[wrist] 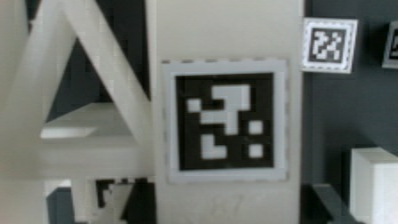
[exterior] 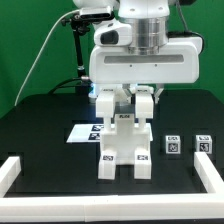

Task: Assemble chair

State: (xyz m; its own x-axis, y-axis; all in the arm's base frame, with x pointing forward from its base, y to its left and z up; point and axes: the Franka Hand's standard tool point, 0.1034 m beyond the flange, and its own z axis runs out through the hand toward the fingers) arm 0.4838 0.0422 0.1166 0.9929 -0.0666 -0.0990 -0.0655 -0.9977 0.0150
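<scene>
The partly joined chair [exterior: 123, 148] stands upright on the black table at the middle, white and blocky, with two legs down and tags on its front. My gripper [exterior: 123, 110] comes down on its top from above. In the wrist view a white chair bar [wrist: 222, 60] with a large tag fills the middle, and my gripper [wrist: 228, 202] has a dark finger close against each side of it, shut on the bar. Two small white tagged cubes [exterior: 172, 145] [exterior: 203, 143] sit on the exterior view's right.
The marker board [exterior: 83, 132] lies flat behind the chair toward the exterior view's left. The white border rail [exterior: 10, 172] runs round the table's front and sides. In the wrist view, a tagged part [wrist: 329, 45] and a white block [wrist: 374, 185] sit beside the bar.
</scene>
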